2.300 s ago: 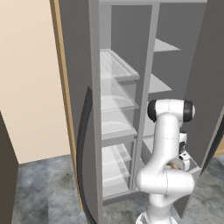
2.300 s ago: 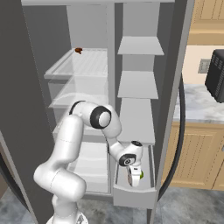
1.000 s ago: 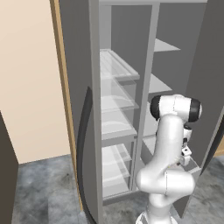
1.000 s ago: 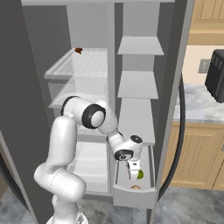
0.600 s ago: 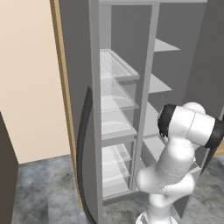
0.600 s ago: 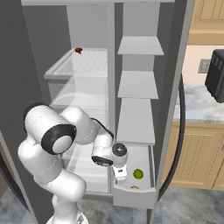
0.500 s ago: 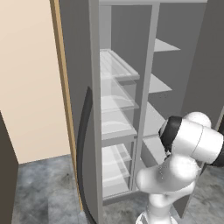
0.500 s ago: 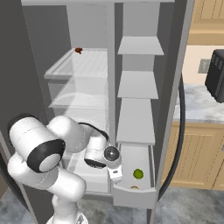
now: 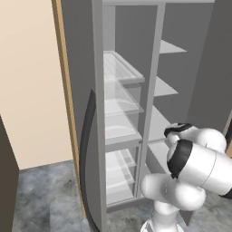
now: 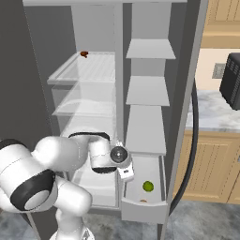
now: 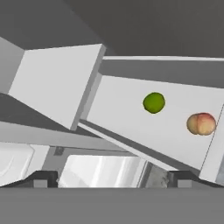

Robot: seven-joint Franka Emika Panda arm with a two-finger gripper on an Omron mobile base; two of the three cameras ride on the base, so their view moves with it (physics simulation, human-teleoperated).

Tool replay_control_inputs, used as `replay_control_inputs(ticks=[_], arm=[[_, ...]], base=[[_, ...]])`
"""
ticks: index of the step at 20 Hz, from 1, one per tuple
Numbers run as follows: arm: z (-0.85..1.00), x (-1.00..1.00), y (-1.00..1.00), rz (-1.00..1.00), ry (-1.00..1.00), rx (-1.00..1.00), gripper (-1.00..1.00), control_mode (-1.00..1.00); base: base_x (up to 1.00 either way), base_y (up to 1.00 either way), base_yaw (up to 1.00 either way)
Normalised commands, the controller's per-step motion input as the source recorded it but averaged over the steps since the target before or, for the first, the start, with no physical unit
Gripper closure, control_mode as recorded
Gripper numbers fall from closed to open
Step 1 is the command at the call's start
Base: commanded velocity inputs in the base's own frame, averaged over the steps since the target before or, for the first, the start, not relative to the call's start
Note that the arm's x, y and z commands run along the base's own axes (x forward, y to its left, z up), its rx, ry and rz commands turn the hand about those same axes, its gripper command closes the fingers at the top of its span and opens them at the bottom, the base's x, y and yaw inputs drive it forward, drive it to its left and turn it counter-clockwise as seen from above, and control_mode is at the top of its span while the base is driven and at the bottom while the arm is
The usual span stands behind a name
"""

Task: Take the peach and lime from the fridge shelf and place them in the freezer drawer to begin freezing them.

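Lime [image 10: 148, 186] + peach [image 11: 201, 124] both in the pulled-out freezer drawer [image 10: 143, 207], gripper [image 10: 125, 172] released beside it.

Detail: hand view shows lime on the drawer's pale floor, peach near it but apart, close to the drawer's wall. In right base view the lime sits mid-drawer; an orange speck by the near front wall is prob. the peach, too small to be sure. Drawer is at the bottom of the right column, under the opaque grey shelves [image 10: 147, 90]. Gripper hangs just left of the drawer, above its rim, fingers spread w/ nothing between them. A small dark reddish item [image 10: 84, 54] lies at the far left of the top fridge shelf [image 10: 93, 68], can't tell what it is. Arm [image 9: 197, 165] is folded low in front of the open fridge.
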Motion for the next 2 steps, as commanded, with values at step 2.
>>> replay_control_inputs(ticks=[2], arm=[[0.0, 0.0, 0.0, 0.0, 0.0, 0.0, -1.0, -1.0]], base=[[0.0, 0.0, 0.0]])
